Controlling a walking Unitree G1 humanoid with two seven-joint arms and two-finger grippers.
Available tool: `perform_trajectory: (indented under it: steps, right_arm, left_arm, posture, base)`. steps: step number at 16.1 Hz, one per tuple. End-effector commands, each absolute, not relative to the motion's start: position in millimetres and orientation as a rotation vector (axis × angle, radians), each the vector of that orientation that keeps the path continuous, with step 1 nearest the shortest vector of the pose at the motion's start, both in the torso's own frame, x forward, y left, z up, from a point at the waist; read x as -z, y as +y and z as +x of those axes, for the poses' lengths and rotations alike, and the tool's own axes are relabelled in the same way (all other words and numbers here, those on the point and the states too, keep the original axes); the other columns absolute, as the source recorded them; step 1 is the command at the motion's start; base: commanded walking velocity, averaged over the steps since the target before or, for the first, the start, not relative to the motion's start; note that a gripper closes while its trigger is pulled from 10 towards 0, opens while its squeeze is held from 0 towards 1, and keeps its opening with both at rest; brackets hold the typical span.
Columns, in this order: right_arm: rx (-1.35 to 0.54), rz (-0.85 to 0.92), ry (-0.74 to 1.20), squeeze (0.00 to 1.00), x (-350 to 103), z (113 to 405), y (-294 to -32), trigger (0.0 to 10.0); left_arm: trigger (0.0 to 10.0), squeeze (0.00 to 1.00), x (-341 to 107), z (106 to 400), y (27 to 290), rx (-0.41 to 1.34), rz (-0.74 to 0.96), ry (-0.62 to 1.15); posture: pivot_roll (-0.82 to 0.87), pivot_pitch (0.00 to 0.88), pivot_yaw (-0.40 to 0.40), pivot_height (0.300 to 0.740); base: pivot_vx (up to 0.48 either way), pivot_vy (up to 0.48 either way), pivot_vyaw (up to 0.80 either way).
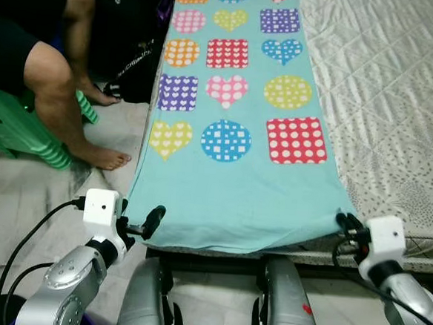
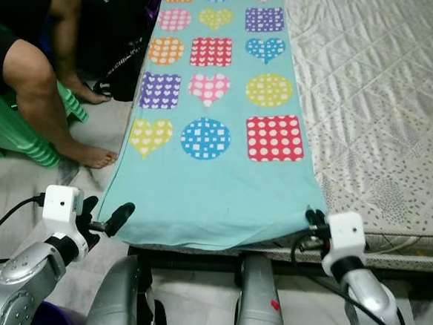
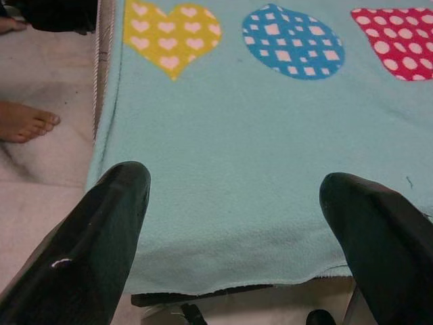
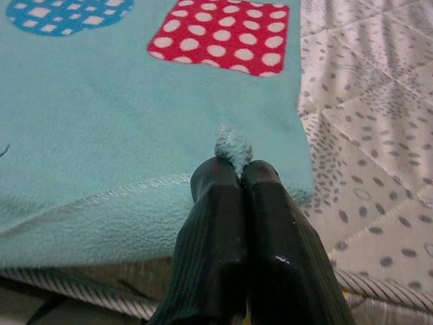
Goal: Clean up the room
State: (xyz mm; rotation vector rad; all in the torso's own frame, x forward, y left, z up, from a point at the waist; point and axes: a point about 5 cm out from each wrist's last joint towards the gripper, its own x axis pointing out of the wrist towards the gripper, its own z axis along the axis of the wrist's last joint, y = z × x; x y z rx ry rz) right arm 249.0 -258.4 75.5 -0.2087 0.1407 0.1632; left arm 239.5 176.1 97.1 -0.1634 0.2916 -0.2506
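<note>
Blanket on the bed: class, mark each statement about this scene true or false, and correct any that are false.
1. The right gripper pinches the turquoise blanket. True.
2. The left gripper is shut on the blanket. False: its fingers are open at the near edge.
3. A person's foot rests on the floor beside the bed. True.
4. The blanket is plain. False: it carries dotted hearts, circles and squares.
</note>
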Motion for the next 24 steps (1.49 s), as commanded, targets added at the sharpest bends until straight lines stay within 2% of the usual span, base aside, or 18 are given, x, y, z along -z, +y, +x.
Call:
perform_trajectory:
  steps: [1, 2, 3, 4, 5, 11, 13, 17, 23, 24]
  right_arm:
    - [-0.159, -0.212, 0.138, 0.0, -77, 242, -264, 0.0]
    - [-0.158, -0.212, 0.141, 0.0, -77, 240, -265, 0.0]
    - [-0.157, -0.219, 0.15, 0.0, -76, 238, -265, 7.0]
    - [-0.161, -0.206, 0.16, 0.0, -75, 236, -264, 10.0]
    - [-0.165, -0.201, 0.161, 1.0, -74, 236, -263, 10.0]
    - [-0.184, -0.216, 0.153, 1.0, -77, 244, -256, 10.0]
    - [-0.145, -0.279, 0.165, 1.0, -78, 247, -264, 10.0]
    - [-0.061, -0.282, 0.09, 1.0, -94, 256, -273, 10.0]
    - [-0.032, -0.245, -0.004, 1.0, -113, 269, -251, 10.0]
    - [0.007, -0.193, -0.003, 1.0, -111, 268, -244, 10.0]
  left_arm:
    - [10.0, 0.0, -93, 237, 182, 0.232, -0.155, 0.311]
    - [10.0, 0.0, -93, 238, 182, 0.235, -0.156, 0.311]
    - [10.0, 0.0, -93, 239, 180, 0.24, -0.157, 0.311]
    - [10.0, 0.0, -93, 240, 180, 0.245, -0.158, 0.31]
    - [10.0, 0.0, -93, 241, 179, 0.246, -0.158, 0.31]
    - [10.0, 0.0, -94, 244, 180, 0.243, -0.158, 0.302]
    - [10.0, 0.0, -94, 245, 179, 0.239, -0.161, 0.297]
    - [10.0, 0.0, -94, 248, 179, 0.237, -0.165, 0.289]
    - [10.0, 0.0, -96, 253, 180, 0.21, -0.181, 0.25]
    - [10.0, 0.0, -99, 254, 181, 0.195, -0.186, 0.226]
  posture:
    - [-0.11, 0.21, 0.123, 0.594]
    - [-0.11, 0.209, 0.124, 0.594]
    - [-0.11, 0.209, 0.127, 0.594]
    - [-0.12, 0.207, 0.129, 0.594]
    - [-0.12, 0.207, 0.129, 0.594]
    - [-0.12, 0.2, 0.12, 0.594]
    - [-0.12, 0.197, 0.119, 0.594]
    - [-0.13, 0.189, 0.12, 0.594]
    - [-0.15, 0.141, 0.108, 0.594]
    - [-0.15, 0.123, 0.102, 0.594]
  base:
    - [0.0, 0.0, 0.0]
    - [0.0, 0.0, 0.0]
    - [0.0, 0.0, 0.0]
    - [0.0, 0.0, 0.0]
    - [0.0, 0.0, 0.0]
    - [0.0, 0.0, 0.0]
    - [0.0, 0.0, 0.0]
    - [0.0, 0.0, 0.0]
    - [0.0, 0.0, 0.0]
    - [0.0, 0.0, 0.0]
